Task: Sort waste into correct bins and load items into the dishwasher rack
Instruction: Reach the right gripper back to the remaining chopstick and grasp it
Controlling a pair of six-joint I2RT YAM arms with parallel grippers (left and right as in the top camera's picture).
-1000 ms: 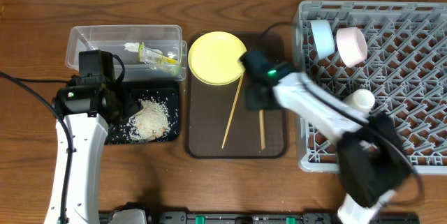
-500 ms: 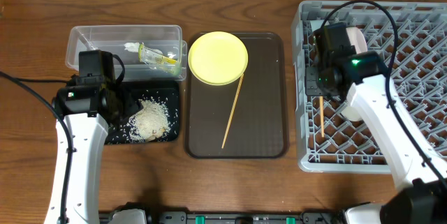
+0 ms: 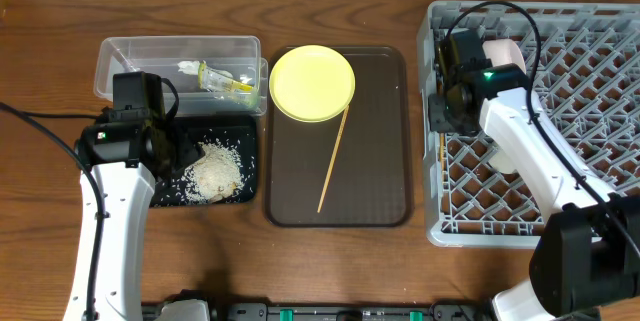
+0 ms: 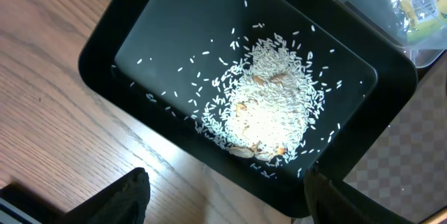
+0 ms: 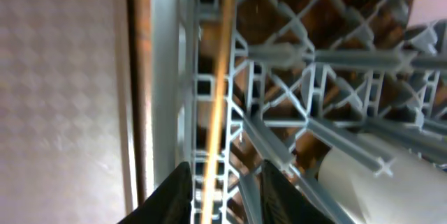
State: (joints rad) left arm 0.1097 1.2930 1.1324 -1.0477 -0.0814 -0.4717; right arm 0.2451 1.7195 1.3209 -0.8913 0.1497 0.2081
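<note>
- A brown wooden table [image 3: 330,271] carries everything; both arms reach in from its near edge.
- Nearest, the left end effector [image 4: 230,203] hangs over the shallow black tray [image 4: 105,77], its fingers spread wide and empty; the rice scraps [image 4: 269,112] lie heaped inside the tray.
- Mid-table, the brown serving tray [image 3: 380,161] holds one chopstick [image 3: 333,161], whose far tip meets the rim of the yellow plate [image 3: 312,83].
- Rightward, the right end effector [image 5: 227,182] sits low just inside the left wall of the grey dishwasher rack [image 3: 590,81], with its fingers parted; the other chopstick [image 5: 215,77] runs between them along the lattice, seemingly resting there rather than pinched.
- Farthest, the clear tub [image 3: 130,56] contains the yellow-green wrapper [image 3: 225,81]; a pale bowl [image 3: 505,56] stands in the rack behind the arm.
- The step in hand looks like loading the chopsticks; the next move calls for rising clear of the pegs, then a low pinch on the stick lying flat on the serving tray.
- The plate crowds that stick's far end; its near end has open room, though the tray's raised rim limits a sideways approach.
</note>
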